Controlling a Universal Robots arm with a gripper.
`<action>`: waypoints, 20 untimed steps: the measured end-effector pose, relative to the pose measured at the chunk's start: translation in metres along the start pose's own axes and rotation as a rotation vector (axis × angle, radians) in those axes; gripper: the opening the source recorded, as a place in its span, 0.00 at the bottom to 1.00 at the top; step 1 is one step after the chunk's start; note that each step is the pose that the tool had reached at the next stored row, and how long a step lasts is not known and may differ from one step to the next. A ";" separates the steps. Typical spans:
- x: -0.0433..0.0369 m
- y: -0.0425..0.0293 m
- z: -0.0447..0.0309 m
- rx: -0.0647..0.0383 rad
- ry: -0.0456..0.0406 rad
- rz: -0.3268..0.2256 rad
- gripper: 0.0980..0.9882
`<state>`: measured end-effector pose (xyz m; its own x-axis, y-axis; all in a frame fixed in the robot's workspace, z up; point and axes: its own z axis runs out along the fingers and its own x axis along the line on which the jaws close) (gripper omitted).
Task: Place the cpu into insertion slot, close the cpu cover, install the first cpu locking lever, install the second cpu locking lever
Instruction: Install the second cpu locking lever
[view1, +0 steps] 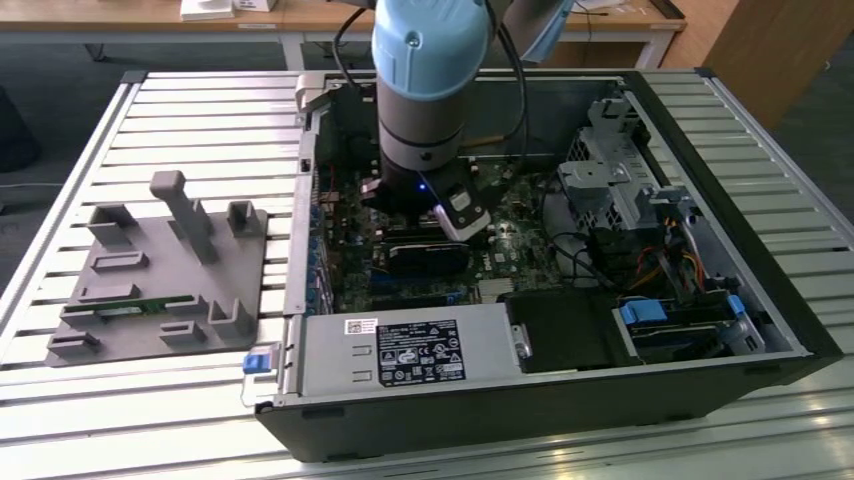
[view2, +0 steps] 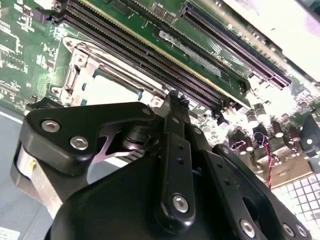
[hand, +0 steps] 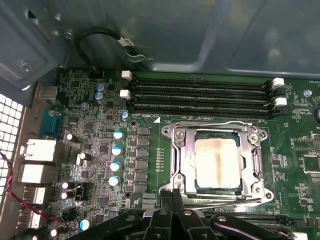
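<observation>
While the cpu (hand: 216, 162) sits under the cpu cover (hand: 182, 160) (down) | fingers (hand: 172, 197) pressed together, empty | print unreadable

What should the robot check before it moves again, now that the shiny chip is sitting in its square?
1. Cpu seated: ok. It lies flat and square in the cover's window.
2. Cover closed: ok. The silver frame lies down flat around the cpu.
3. Gripper empty: ok. The fingers are shut with nothing between them, at the cover's edge near one corner.
4. Levers locked: cannot tell. Wire bars run along the cover's edges, but whether their ends are hooked is unclear.
5. Room around the arm: ok. In the exterior view it reaches straight down into the open case, away from the walls.
</observation>
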<state>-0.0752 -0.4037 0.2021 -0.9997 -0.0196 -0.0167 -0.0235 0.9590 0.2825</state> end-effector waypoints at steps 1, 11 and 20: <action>0.0001 -0.0011 -0.0004 0.000 0.0001 0.000 0.01; 0.0003 -0.0098 -0.0025 -0.044 -0.0020 0.004 0.01; 0.0004 -0.0130 0.0045 -0.074 -0.0030 0.005 0.01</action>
<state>-0.0753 -0.4148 0.1940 -0.9997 -0.0137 -0.0179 -0.0192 0.9354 0.3531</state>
